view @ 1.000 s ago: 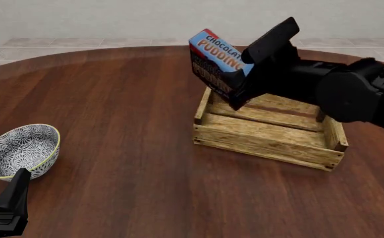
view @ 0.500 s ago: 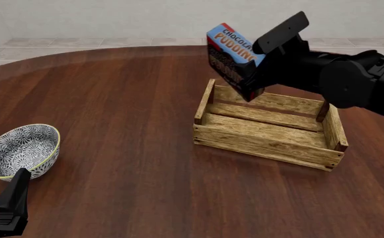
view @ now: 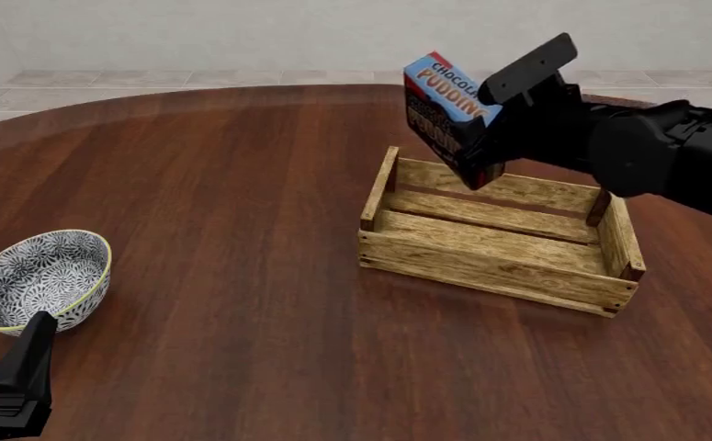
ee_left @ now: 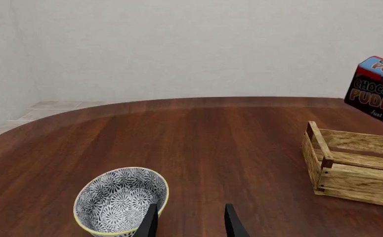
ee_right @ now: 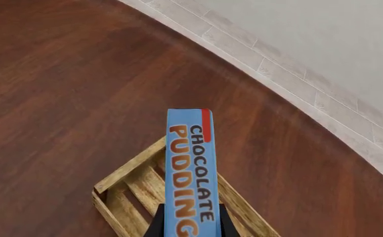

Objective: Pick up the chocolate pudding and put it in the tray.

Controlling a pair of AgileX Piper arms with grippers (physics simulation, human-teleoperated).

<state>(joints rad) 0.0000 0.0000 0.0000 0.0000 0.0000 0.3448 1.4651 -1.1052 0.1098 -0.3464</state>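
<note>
Round dark wooden desk before a pale wall, right gripper holding the chocolate pudding aloft

Blue-topped, brown-fronted carton tilts above the tray at its 11 o'clock corner; patterned bowl far off at 9 o'clock, beside the narrowly parted, empty left gripper

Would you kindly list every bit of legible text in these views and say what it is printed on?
"CHOCOLATE PUDDING": orange letters on the blue top and large brown letters on the dark front of the chocolate pudding, held by the right gripper above the tray.
Small white line on the carton's dark front: "Just add m…", the rest out of view.
Nothing else carries text.
</note>
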